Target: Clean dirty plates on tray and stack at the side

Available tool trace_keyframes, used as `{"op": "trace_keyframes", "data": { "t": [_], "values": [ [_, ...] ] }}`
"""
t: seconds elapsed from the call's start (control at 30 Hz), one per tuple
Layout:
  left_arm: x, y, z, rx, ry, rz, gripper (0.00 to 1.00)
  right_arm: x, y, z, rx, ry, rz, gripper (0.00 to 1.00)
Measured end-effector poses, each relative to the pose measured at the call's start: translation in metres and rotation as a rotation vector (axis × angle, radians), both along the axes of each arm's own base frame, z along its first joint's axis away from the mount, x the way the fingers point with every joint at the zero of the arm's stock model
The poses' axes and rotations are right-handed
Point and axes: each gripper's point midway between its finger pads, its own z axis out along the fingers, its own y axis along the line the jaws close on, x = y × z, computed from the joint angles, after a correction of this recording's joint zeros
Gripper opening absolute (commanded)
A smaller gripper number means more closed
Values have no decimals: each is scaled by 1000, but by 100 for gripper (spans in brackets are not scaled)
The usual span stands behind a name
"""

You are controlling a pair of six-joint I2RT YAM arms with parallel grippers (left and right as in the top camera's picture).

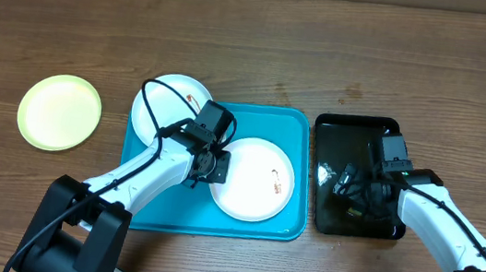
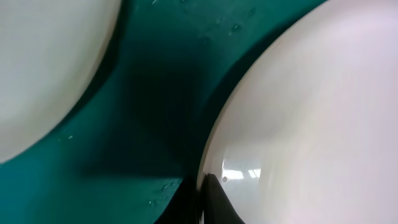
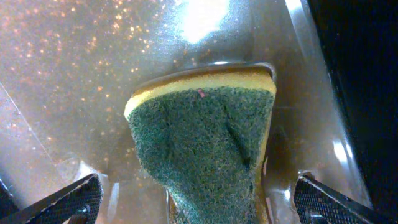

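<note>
so the left pincer (image 1: 210, 165) is clamping the round white smeared plate (image 1: 259, 192) at its nine o'clock edge, right pincer (image 3: 199, 199) is gaping around a green-faced yellow sponge (image 3: 199, 143)

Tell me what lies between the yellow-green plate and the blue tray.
Only bare wooden table separates the yellow-green plate from the tray, per the overhead view.

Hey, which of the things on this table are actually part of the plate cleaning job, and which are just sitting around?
Part of the job:
turquoise tray
white plate lying in it
second white plate overhanging its far-left corner
yellow-green plate off to the side
sponge

Just sitting around:
black tray under the sponge
wooden table
</note>
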Motion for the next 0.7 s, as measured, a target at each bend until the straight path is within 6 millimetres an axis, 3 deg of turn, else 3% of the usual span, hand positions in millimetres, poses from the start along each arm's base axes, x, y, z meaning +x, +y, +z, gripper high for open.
{"op": "trace_keyframes", "data": {
  "t": [0.2, 0.4, 0.63, 0.7],
  "values": [
    [-6, 8, -1, 17, 37, 143, 4, 0, 0, 0, 0, 0, 0, 100],
    [-7, 5, -1, -14, 51, 226, 21, 0, 0, 0, 0, 0, 0, 100],
    [-5, 5, -1, -1, 37, 154, 27, 0, 0, 0, 0, 0, 0, 100],
    [-5, 6, 0, 9, 31, 111, 23, 0, 0, 0, 0, 0, 0, 100]
  ]
}}
